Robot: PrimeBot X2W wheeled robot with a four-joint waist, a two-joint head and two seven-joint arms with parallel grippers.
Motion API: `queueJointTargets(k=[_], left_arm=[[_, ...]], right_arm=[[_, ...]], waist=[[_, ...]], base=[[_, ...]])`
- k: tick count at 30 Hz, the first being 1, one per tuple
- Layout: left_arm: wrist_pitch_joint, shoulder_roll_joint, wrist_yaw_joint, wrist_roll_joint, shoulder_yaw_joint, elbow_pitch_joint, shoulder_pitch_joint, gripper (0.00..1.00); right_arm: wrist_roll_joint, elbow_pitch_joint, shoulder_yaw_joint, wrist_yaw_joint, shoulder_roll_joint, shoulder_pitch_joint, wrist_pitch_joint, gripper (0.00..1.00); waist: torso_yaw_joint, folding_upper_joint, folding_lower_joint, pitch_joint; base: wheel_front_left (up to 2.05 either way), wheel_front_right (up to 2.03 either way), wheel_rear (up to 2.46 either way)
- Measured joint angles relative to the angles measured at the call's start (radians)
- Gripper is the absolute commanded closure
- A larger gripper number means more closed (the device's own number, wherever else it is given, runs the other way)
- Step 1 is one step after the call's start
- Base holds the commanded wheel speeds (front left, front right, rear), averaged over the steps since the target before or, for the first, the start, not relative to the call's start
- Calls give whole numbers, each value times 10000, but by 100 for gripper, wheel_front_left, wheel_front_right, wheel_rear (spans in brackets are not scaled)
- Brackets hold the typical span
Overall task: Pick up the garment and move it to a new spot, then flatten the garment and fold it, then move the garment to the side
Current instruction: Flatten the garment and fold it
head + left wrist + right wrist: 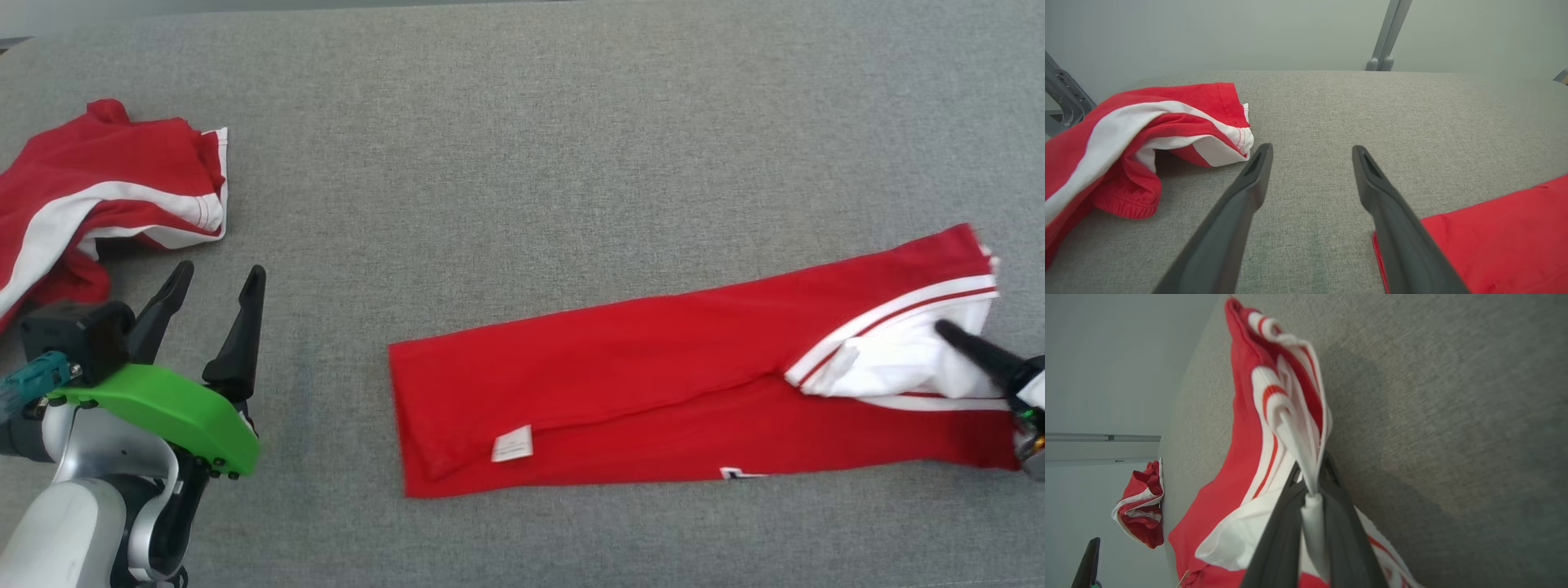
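Observation:
The garment (653, 367) is red with white stripes and lies stretched out long across the grey surface, folded lengthwise, a small white label near its left end. My right gripper (940, 327) is at its right end, shut on a bunch of the white striped cloth. The right wrist view shows that cloth (1286, 416) pinched between the fingers of the right gripper (1310, 475) and lifted off the surface. My left gripper (220, 273) is open and holds nothing, left of the garment and apart from it. In the left wrist view the left gripper (1311, 150) hovers over bare surface, the garment's edge (1494, 237) at lower right.
A second red and white garment (106, 188) lies crumpled at the far left, just beyond my left gripper; it is also visible as a heap (1126, 134) and from afar (1141, 506). The grey cloth-covered surface (522, 147) spreads wide behind both. A metal frame leg (1388, 36) stands at its far edge.

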Motion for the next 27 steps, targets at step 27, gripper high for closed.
queueJointTargets(k=[27], left_arm=[[-341, -840, 2, -31, -25, -58, 244, 0]], right_arm=[[-1101, -5149, 1367, 36, -1952, -723, 2437, 100]], waist=[[-200, 0, 0, -32]], base=[[0, 0, 0]])
